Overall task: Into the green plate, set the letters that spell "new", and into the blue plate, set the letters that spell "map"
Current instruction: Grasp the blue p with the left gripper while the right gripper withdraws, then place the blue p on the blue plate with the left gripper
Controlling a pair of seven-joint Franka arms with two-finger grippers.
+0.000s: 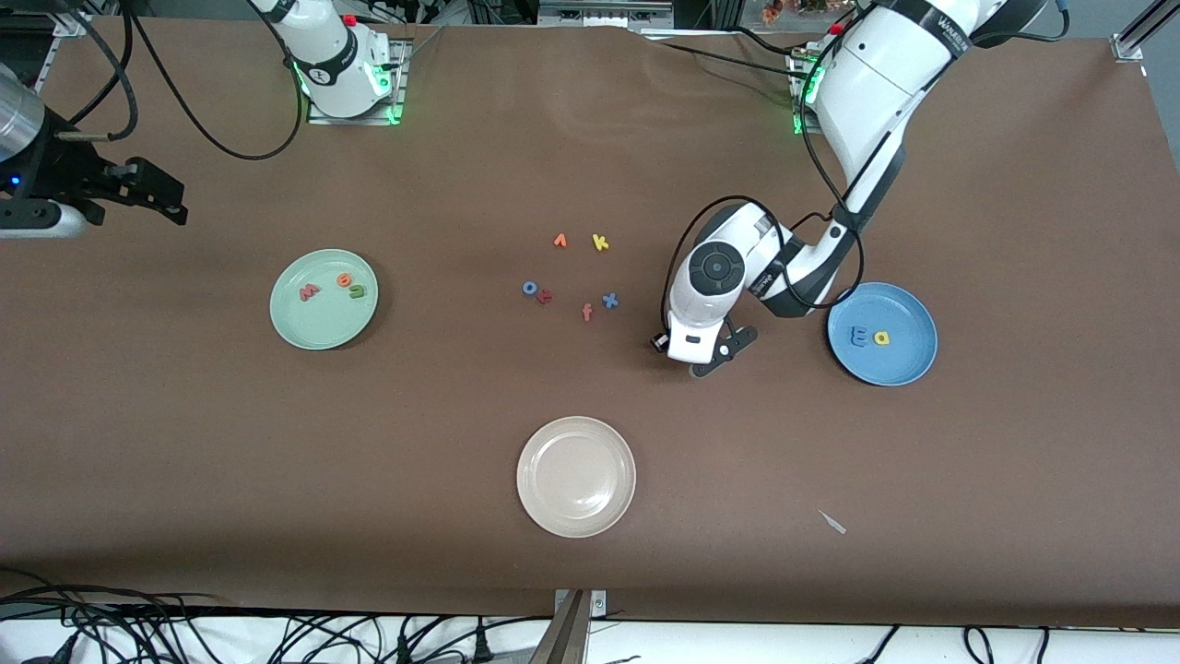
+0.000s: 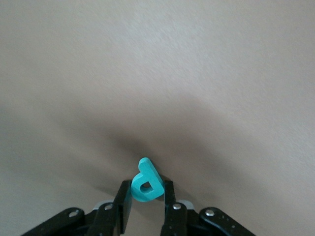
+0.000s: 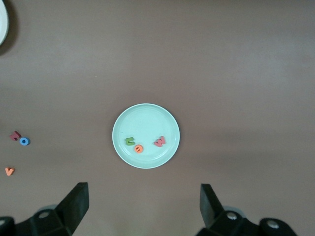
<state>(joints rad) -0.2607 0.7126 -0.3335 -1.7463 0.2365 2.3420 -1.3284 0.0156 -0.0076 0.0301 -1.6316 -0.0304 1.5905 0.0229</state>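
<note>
The green plate holds the pinkish-red w, orange e and olive n. The right wrist view shows the same plate and letters from above. The blue plate holds the blue m and yellow a. My left gripper is low over the table between the loose letters and the blue plate. In the left wrist view the left gripper is shut on the teal p. My right gripper waits open at the right arm's end, its fingers wide apart.
Loose letters lie mid-table: orange v, yellow k, blue o, a red letter, pink f, blue x. A cream plate sits nearer the front camera. A small white scrap lies near the front edge.
</note>
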